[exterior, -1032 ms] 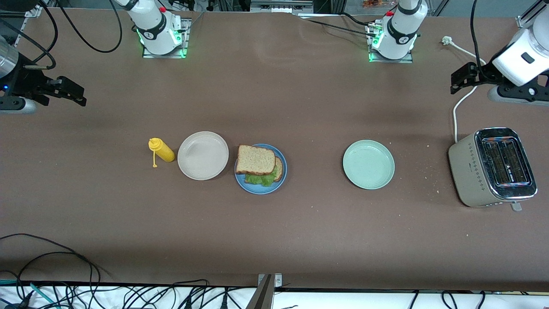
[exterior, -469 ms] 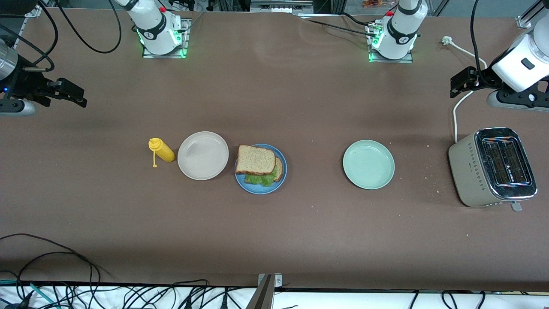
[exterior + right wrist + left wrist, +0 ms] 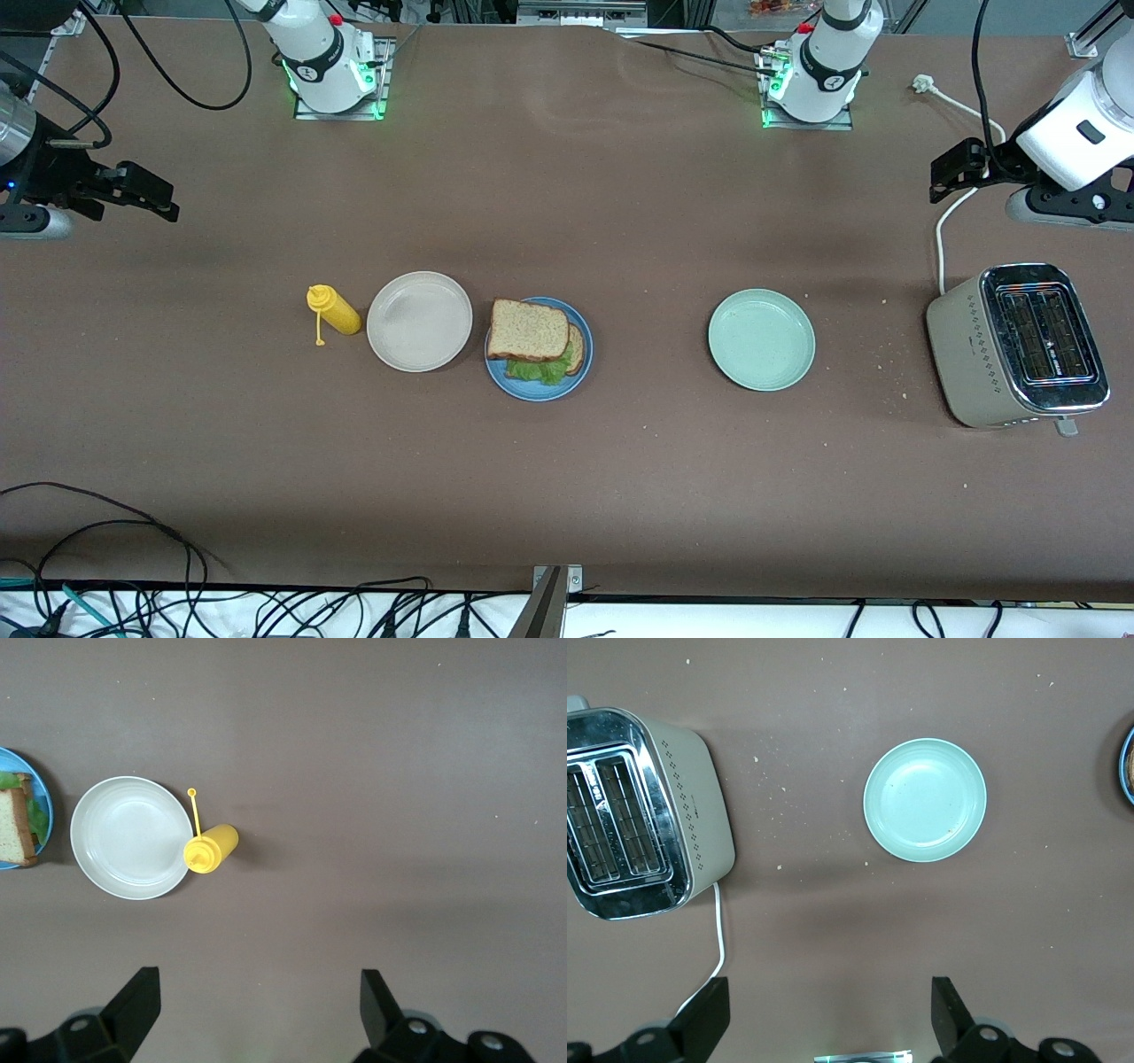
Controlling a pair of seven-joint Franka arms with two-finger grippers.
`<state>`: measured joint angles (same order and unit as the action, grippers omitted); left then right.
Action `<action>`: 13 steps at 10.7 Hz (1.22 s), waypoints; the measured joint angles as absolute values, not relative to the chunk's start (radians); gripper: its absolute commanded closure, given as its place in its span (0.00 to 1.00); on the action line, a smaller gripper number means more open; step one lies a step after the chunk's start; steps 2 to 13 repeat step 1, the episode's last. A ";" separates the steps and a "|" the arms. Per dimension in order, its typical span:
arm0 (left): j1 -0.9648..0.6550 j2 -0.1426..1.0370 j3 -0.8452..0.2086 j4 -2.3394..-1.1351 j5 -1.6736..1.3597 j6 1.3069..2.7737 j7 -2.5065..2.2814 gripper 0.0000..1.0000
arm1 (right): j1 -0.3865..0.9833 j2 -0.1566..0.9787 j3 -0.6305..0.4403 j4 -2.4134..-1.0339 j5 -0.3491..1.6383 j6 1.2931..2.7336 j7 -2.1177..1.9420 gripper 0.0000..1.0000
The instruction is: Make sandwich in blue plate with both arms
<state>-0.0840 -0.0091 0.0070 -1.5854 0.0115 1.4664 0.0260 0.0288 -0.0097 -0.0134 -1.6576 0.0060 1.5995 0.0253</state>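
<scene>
Front view shows the sandwich (image 3: 532,339) sitting finished on the blue plate (image 3: 580,372), top slice over lettuce and a lower slice, beside the beige plate (image 3: 419,321) with the yellow bottle (image 3: 333,310) next to that. Both claws are drawn back to the table's ends: the right claw (image 3: 146,197) over bare table (image 3: 567,496) at its own end, the left claw (image 3: 952,168) above the white cord near the toaster (image 3: 1014,346). Against the earlier frames, the left arm has shifted slightly and then settled, the right barely shifts, and nothing on the table has moved, so the job looks done. Left wrist view shows its fingers (image 3: 709,1019) spread wide and empty, clear of the green plate (image 3: 925,799). Right wrist view likewise shows fingers (image 3: 137,1001) wide apart, holding nothing.
</scene>
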 measured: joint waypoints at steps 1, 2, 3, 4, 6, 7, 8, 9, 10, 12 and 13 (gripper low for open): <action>-0.084 -0.009 0.007 -1.585 0.011 1.466 0.026 0.00 | 0.029 -0.010 -0.013 -1.658 0.006 1.599 0.025 0.00; -0.084 -0.009 0.007 -1.585 0.011 1.466 0.026 0.00 | 0.029 -0.010 -0.013 -1.658 0.006 1.599 0.025 0.00; -0.084 -0.009 0.007 -1.585 0.011 1.466 0.026 0.00 | 0.029 -0.010 -0.013 -1.658 0.006 1.599 0.025 0.00; -0.084 -0.009 0.007 -1.585 0.011 1.466 0.026 0.00 | 0.029 -0.010 -0.013 -1.658 0.006 1.599 0.025 0.00; -0.084 -0.009 0.007 -1.585 0.011 1.466 0.026 0.00 | 0.029 -0.010 -0.013 -1.658 0.006 1.599 0.025 0.00; -0.084 -0.009 0.007 -1.585 0.011 1.466 0.026 0.00 | 0.029 -0.010 -0.013 -1.658 0.006 1.599 0.025 0.00; -0.084 -0.009 0.007 -1.585 0.011 1.466 0.026 0.00 | 0.029 -0.010 -0.013 -1.658 0.006 1.599 0.025 0.00; -0.084 -0.009 0.007 -1.585 0.011 1.466 0.026 0.00 | 0.029 -0.010 -0.013 -1.658 0.006 1.599 0.025 0.00; -0.084 -0.009 0.007 -1.585 0.011 1.466 0.026 0.00 | 0.029 -0.010 -0.013 -1.658 0.006 1.599 0.025 0.00; -0.084 -0.009 0.007 -1.585 0.011 1.466 0.026 0.00 | 0.029 -0.010 -0.013 -1.658 0.006 1.599 0.025 0.00; -0.084 -0.009 0.007 -1.585 0.011 1.466 0.026 0.00 | 0.029 -0.010 -0.013 -1.658 0.006 1.599 0.025 0.00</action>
